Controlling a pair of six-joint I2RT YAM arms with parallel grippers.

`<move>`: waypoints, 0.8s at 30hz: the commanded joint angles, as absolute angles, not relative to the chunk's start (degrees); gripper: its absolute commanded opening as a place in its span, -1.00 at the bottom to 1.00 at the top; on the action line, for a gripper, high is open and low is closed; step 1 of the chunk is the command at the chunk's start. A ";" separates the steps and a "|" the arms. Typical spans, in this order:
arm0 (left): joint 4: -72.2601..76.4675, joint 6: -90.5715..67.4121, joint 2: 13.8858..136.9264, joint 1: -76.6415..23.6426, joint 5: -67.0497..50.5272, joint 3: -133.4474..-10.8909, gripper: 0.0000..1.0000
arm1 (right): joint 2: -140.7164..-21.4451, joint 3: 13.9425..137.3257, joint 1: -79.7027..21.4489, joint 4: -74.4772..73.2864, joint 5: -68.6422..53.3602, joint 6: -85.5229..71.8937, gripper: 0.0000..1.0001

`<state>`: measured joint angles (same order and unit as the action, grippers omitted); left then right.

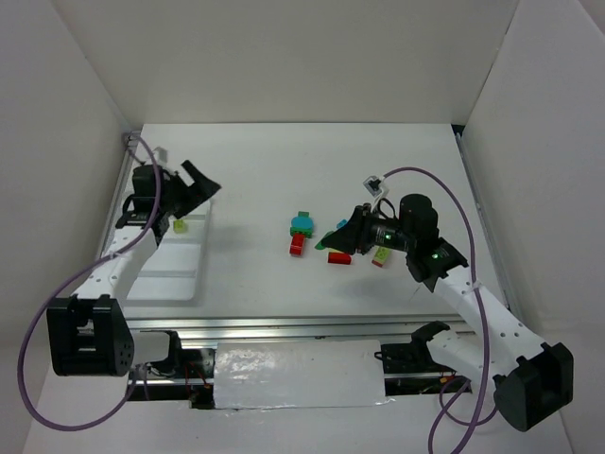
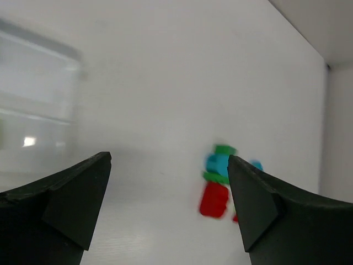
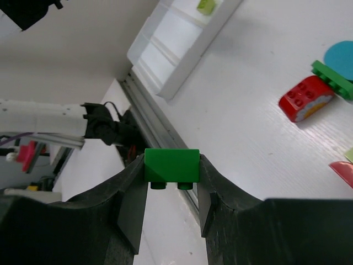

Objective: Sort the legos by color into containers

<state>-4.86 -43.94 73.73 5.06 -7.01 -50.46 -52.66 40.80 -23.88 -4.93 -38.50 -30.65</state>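
Observation:
My right gripper (image 3: 171, 182) is shut on a dark green lego (image 3: 171, 165), held above the table right of centre (image 1: 333, 236). Loose legos lie beside it: a red one (image 3: 306, 98), a flat green one (image 3: 332, 80), a teal one (image 3: 342, 54), and another red one (image 1: 339, 257). The white tray of containers (image 1: 165, 274) sits at the left with one lime lego (image 1: 180, 225) in a compartment. My left gripper (image 1: 200, 182) hovers over the tray's far end, open and empty (image 2: 168, 187). It faces the red (image 2: 214, 199) and teal (image 2: 218, 163) legos.
White walls enclose the table on three sides. A metal rail (image 1: 284, 328) runs along the near edge, in front of the arm bases. A purple cable (image 1: 444, 184) loops over the right arm.

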 commanded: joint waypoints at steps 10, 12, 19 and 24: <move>24.99 -39.19 68.47 -25.56 -56.33 -52.48 0.99 | -47.82 42.54 -24.26 7.20 -50.71 -38.05 -0.99; 26.80 -38.07 68.29 -31.18 -58.26 -52.29 0.99 | -47.03 42.54 -24.17 8.34 -52.28 -39.02 -0.99; 27.49 -35.68 69.70 -40.69 -58.44 -54.05 0.98 | -44.30 42.54 -24.17 9.49 -55.46 -39.02 -0.99; 29.53 -37.53 71.19 -41.92 -58.71 -55.10 0.70 | -43.42 42.10 -24.34 11.07 -56.42 -39.20 -0.98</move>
<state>23.97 -36.95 70.37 -41.39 -56.49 -52.82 -44.49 40.86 -23.97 7.11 -54.30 -38.70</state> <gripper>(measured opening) 0.869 0.437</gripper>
